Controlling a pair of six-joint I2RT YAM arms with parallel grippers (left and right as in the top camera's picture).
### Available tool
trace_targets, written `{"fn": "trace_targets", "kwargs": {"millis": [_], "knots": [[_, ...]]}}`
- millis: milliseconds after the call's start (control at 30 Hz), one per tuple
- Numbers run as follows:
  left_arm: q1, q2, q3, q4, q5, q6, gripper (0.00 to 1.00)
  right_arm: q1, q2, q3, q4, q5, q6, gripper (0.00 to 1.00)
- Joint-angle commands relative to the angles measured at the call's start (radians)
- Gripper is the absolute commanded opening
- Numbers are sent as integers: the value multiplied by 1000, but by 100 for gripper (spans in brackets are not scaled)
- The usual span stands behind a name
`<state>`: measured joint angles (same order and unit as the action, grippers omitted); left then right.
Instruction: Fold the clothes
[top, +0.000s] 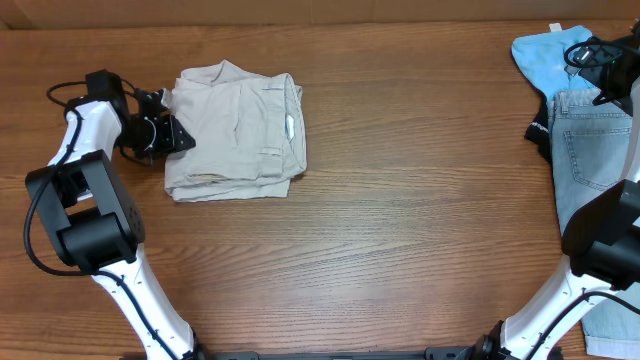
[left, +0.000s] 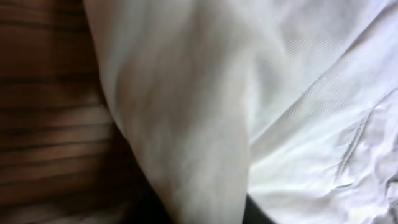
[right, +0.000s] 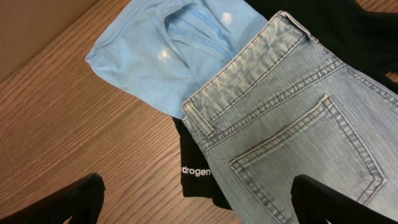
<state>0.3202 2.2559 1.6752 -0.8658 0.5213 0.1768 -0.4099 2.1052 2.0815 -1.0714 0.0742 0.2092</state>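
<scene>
Nearest the robot, the table (top: 400, 240) is bare wood across its middle. The denim shorts (top: 590, 150) run along the right edge, lying flat and unfolded with a back pocket up. Further back on the left sit the beige shorts (top: 240, 130), doubled over into a fairly tidy rectangle with a few edges uneven, so this piece looks folded or nearly so. The left gripper (top: 160, 128) is at their left edge. Its wrist view shows only pale cloth pressed close, and its jaws are nearly closed on the fabric. Beyond the denim waistband, a black garment (right: 196, 168) pokes out from underneath, and a blue top (right: 149, 50) lies crumpled in the far right corner. The right gripper (right: 196, 186) hangs over this pile with jaws wide apart and nothing between them. By my reckoning one item is about done and three are left.
</scene>
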Motion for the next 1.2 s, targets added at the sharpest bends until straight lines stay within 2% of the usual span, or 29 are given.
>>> {"fn": "trace_targets", "kwargs": {"millis": [0,33,233,500,567,667,733,867,900,933,967,1033,1067,1167], "knots": [[-3,9,-13,44,-37,-94,13,4,-10,15,3,-2,7,100],[2,9,-13,82,-101,-147,4,4,-10,15,3,-2,7,100],[70,9,16,152,-272,-441,4,3,-10,15,3,-2,7,100],[323,9,50,194,-277,-879,4,4,-10,15,3,-2,7,100],[388,9,50,182,-267,-949,4,3,-10,15,3,-2,7,100],[471,9,50,182,-198,-989,6,3,-10,15,3,-2,7,100],[515,9,50,183,-142,-1023,22,3,-10,15,3,-2,7,100],[552,9,50,183,-43,-1038,29,4,-10,15,3,-2,7,100],[552,9,50,183,-29,-1038,39,3,-10,15,3,-2,7,100],[545,9,50,182,-20,-1038,55,3,-10,15,3,-2,7,100],[534,9,49,182,-6,-1038,59,3,-10,15,3,-2,7,100],[504,9,48,180,2,-1038,59,4,-10,15,3,-2,7,100],[486,9,48,175,-1,-1038,55,3,-10,15,3,-2,7,100],[417,9,48,169,-51,-1038,19,3,-10,15,3,-2,7,100]]}}
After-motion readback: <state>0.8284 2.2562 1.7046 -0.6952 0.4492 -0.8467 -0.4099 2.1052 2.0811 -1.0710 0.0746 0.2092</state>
